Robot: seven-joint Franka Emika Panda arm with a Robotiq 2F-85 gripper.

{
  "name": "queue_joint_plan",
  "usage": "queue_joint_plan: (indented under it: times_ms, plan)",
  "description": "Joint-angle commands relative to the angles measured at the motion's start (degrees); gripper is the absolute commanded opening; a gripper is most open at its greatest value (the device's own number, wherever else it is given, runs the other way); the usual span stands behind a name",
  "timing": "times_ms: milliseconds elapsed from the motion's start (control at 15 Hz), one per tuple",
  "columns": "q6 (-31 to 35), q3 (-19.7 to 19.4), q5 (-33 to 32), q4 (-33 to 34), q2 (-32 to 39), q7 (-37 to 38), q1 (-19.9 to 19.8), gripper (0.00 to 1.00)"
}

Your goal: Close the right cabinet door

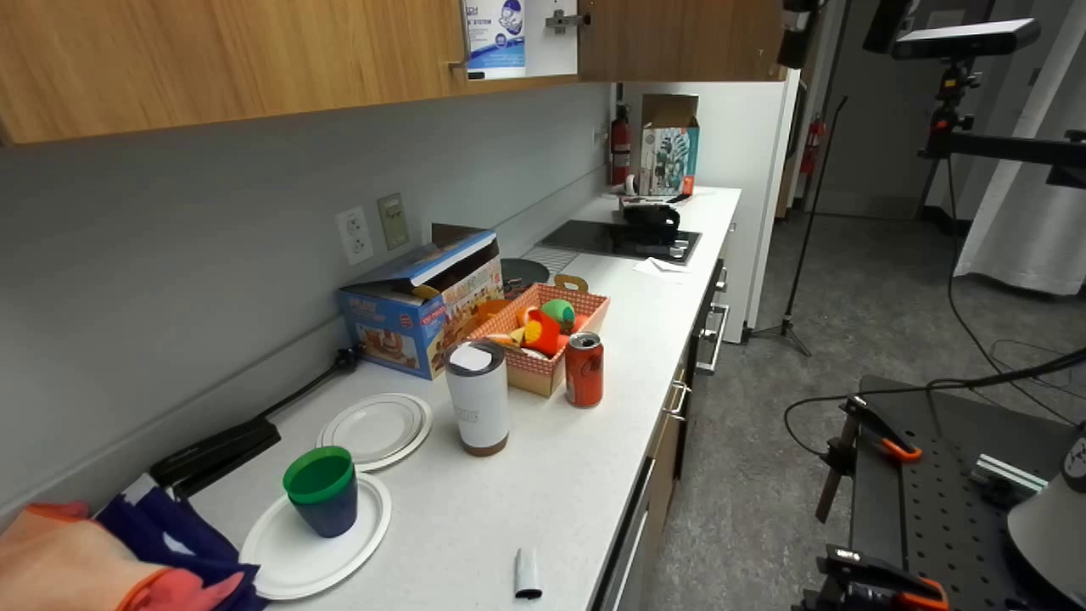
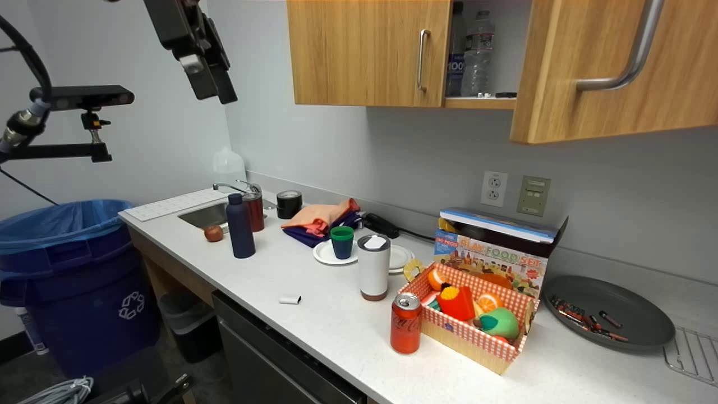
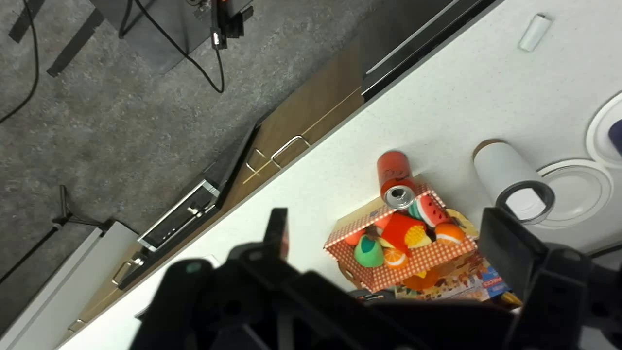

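The right cabinet door is the light wood-grain door that stands swung open. In an exterior view, its outer face (image 2: 608,106) and metal bar handle (image 2: 628,70) show at the upper right. In an exterior view, its shadowed inner face (image 1: 679,42) and a hinge (image 1: 564,21) show at the top. My gripper (image 1: 836,47) hangs near the door's free edge in that view, and whether they touch is unclear. It also shows at the upper left in an exterior view (image 2: 217,92). In the wrist view, the gripper (image 3: 388,233) has its fingers wide apart, with nothing between them. The door is out of the wrist view.
The closed left cabinet door (image 2: 364,50) adjoins the open compartment, which holds water bottles (image 2: 478,53). On the counter (image 2: 314,314) below stand a food basket (image 2: 465,336), a red can (image 2: 405,324), a white tumbler (image 2: 374,269) and a toy box (image 2: 493,252). A camera stand (image 1: 950,93) is near the gripper.
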Motion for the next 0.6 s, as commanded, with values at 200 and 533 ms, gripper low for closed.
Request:
queue_joint_plan:
  times_ms: [200, 533]
  plan:
    - [-1.53, -5.85, -8.47, 0.52, -5.14, -0.55, -6.49, 1.0]
    - [2.2, -11.79, -13.58, 3.19, -4.49, -0.26, -11.77, 1.0]
